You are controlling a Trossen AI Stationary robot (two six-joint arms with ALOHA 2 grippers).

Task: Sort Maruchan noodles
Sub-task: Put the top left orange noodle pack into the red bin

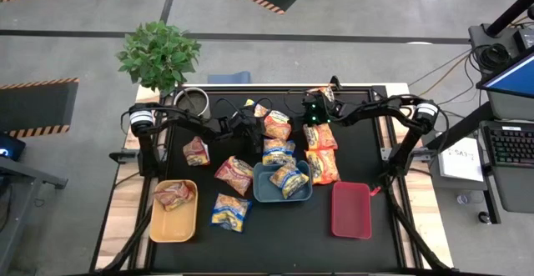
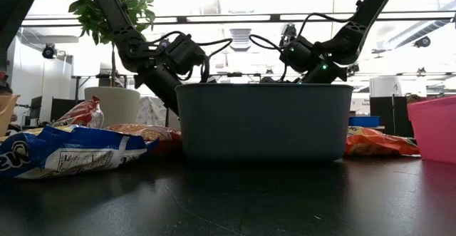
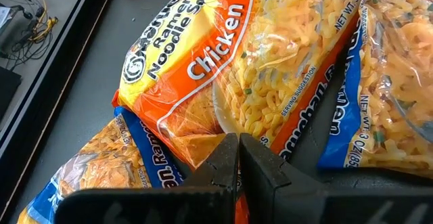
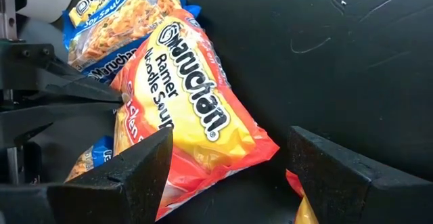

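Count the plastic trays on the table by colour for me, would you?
yellow tray: 1
blue tray: 1
red tray: 1
Total: 3

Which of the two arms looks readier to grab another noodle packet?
The right gripper, probably: its jaws stand open over an orange packet. The left gripper is shut on the same orange packet.
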